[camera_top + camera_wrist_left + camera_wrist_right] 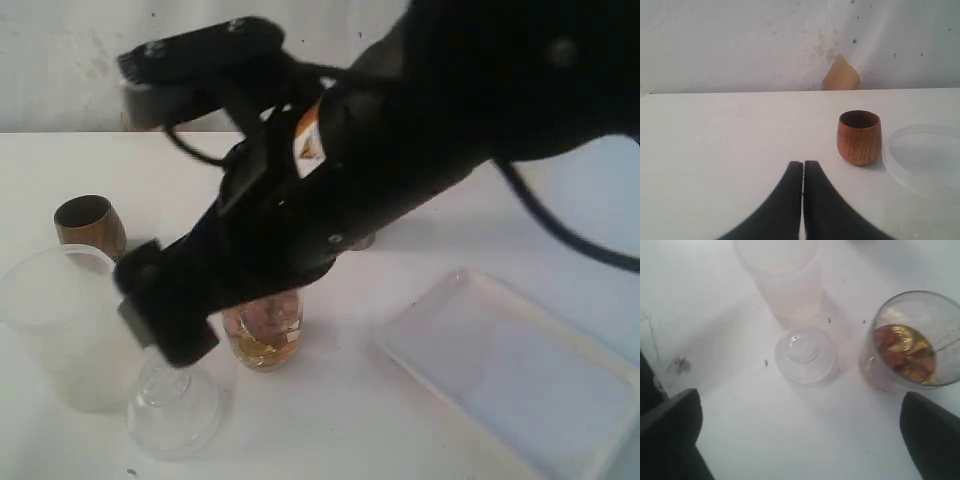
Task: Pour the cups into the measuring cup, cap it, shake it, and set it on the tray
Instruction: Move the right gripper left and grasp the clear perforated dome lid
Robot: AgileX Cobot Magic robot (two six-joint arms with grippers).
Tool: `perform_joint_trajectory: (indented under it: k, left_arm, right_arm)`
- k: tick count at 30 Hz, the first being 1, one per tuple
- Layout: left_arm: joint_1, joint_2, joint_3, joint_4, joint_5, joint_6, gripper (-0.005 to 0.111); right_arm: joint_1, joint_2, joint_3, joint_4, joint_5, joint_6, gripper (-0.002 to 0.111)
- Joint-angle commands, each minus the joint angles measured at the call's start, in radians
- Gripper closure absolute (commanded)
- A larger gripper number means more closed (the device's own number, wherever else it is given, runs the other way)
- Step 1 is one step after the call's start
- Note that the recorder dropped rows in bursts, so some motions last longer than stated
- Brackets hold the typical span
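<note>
Right wrist view: the right pincer [800,435] hangs wide open above the domed lid [805,356], just left of the clear glass with amber pieces in it. Best centre on the dome, descend straight, close gently. Left pincer [803,190] shut, empty.

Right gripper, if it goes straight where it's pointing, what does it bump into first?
Most likely the clear domed lid: the open right gripper points down with the lid centred ahead between its jaws. Depth is hard to judge, so it could land on the white table just short of it.
</note>
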Motion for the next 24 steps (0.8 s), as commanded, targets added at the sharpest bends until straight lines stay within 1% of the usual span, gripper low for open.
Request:
perform_joint_trajectory:
  k: [1, 7, 13, 20, 24]
  left_arm:
    - [0.000, -0.005, 0.005, -0.008, -0.014, -0.003, 0.106]
    - [0.000, -0.005, 0.005, -0.008, -0.014, -0.003, 0.106]
    - [0.000, -0.005, 0.005, -0.008, -0.014, -0.003, 0.106]
    - [0.000, -0.005, 0.005, -0.008, -0.014, -0.003, 0.106]
    - [0.000, -0.005, 0.005, -0.008, -0.014, -0.003, 0.106]
  right_arm:
    - [0.055, 0.127, -0.039, 0.035, 0.055, -0.091, 0.003]
    - [0.064, 0.282, -0.093, 0.037, 0.057, -0.089, 0.003]
    - [0.064, 0.407, -0.195, 0.031, 0.018, -0.089, 0.003]
    - [0.058, 0.506, -0.261, 0.017, 0.018, -0.089, 0.003]
    - [0.030, 0.546, -0.278, 0.001, 0.019, -0.065, 0.003]
